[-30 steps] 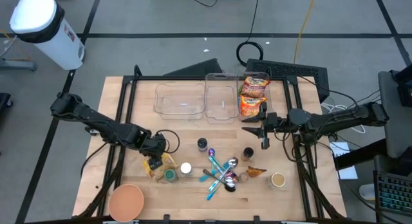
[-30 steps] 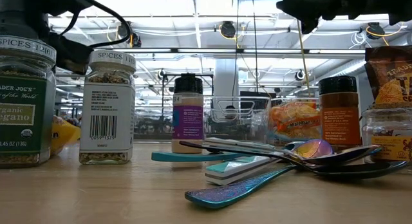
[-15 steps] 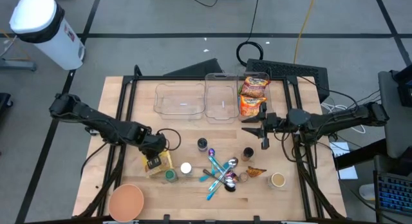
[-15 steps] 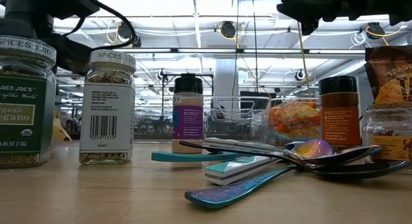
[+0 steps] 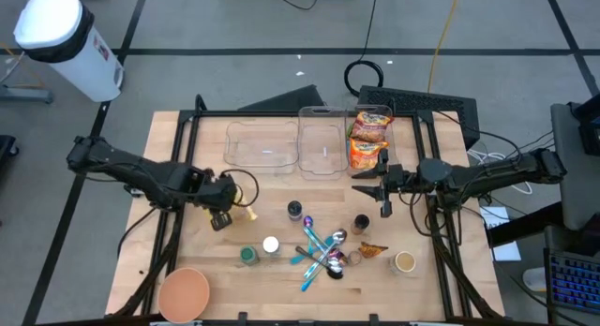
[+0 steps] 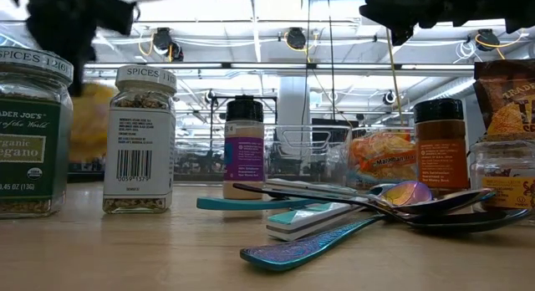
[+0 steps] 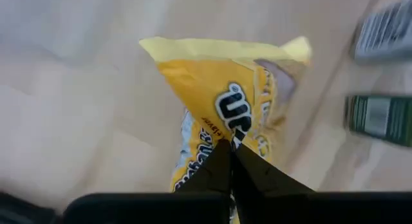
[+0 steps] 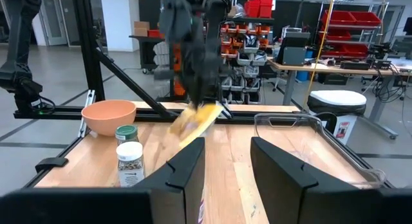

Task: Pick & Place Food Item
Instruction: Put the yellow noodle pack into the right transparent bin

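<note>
A yellow snack packet (image 7: 225,102) hangs from my left gripper (image 5: 225,214), which is shut on it above the table's left half and points steeply down. In the low view the packet (image 6: 92,124) shows as a yellow blur off the tabletop, behind the spice jars. The right wrist view catches it (image 8: 196,121) under the left arm. My right gripper (image 5: 375,197) waits level at mid-right. It is open (image 8: 225,166), with nothing between its fingers. My left gripper pinches the packet's near end (image 7: 230,141) between its two shut fingers (image 7: 215,172), coming from above and pointing down. The packet hangs below the fingers, slightly tilted and clear of the table.
Three clear containers (image 5: 262,143) (image 5: 321,143) stand at the far side, with snack bags (image 5: 368,139) in the right one. Spice jars (image 5: 247,256) (image 5: 271,244), spoons (image 5: 323,251) and small jars (image 5: 361,223) (image 5: 405,262) lie near the front. An orange bowl (image 5: 184,293) sits front left.
My left gripper has taken hold of the yellow packet, which lay on the table beside the green-lidded jar. It has risen with it, going a little toward the far edge. The packet is now lifted clear and hangs below the fingers.
</note>
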Available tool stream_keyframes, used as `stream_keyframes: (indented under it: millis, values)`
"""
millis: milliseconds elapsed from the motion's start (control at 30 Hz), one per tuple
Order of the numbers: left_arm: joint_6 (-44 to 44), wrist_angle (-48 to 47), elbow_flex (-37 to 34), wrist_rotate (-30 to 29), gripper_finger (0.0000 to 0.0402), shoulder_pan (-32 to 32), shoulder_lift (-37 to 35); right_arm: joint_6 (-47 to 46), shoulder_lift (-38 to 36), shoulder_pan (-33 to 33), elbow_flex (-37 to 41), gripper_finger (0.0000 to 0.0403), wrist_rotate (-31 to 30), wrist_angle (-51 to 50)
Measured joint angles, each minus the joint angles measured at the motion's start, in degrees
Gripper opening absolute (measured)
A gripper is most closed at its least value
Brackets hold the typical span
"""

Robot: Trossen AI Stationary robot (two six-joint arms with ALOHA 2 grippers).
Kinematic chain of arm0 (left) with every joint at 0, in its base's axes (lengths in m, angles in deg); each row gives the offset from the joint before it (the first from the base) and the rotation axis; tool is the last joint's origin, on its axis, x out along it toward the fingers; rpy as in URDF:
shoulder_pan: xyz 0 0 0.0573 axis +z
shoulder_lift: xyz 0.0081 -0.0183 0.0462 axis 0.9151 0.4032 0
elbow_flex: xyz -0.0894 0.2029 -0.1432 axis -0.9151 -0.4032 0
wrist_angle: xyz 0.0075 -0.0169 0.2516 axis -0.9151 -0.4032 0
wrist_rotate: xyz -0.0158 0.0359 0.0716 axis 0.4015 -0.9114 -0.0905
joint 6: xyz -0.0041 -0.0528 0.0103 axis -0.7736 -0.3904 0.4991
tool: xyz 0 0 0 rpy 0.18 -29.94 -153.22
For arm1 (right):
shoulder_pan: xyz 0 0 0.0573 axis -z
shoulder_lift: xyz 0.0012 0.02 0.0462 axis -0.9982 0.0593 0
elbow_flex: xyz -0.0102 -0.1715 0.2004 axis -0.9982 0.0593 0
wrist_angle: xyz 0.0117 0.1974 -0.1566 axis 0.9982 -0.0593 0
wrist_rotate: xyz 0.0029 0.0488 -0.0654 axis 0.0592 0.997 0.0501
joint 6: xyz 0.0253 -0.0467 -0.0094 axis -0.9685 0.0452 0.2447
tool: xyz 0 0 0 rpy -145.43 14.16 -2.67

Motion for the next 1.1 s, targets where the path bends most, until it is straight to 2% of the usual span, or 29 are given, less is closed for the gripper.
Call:
stream_keyframes:
  millis: [200,300,400,500,600,700,900,1100]
  values:
    - [13.0,0.5,10.7,-17.6,0.0004,0.1,0.2,-0.3,0.2,0.4,0.0,0.0116,0.0,0.1]
    - [24.0,6.2,14.1,-25.1,0.0007,0.6,0.8,-3.2,0.6,1.5,0.0,0.0116,-2.6,-0.1]
    - [36.7,15.5,15.1,-28.5,0.0006,1.8,0.9,-4.6,1.6,2.7,0.0,0.0118,-4.5,0.1]
    - [48.3,25.4,15.2,-27.3,0.0005,4.2,1.0,-4.5,3.6,4.3,0.0,0.0135,-4.4,4.4]
    - [57.1,33.3,15.2,-24.0,0.0007,7.2,2.7,-5.1,6.1,6.3,-0.3,0.0168,-4.3,11.2]
    - [63.5,37.8,15.1,-21.4,0.0003,9.9,4.9,-5.2,8.8,8.1,-3.6,0.0210,-4.3,11.2]
    - [68.6,42.5,15.1,-19.7,0.0004,14.0,10.6,-8.2,16.1,12.1,-14.5,0.0274,-3.7,3.7]
    - [70.1,45.9,15.1,-19.5,0.0008,16.3,15.8,-12.9,24.7,15.7,-20.5,0.0286,3.6,3.2]
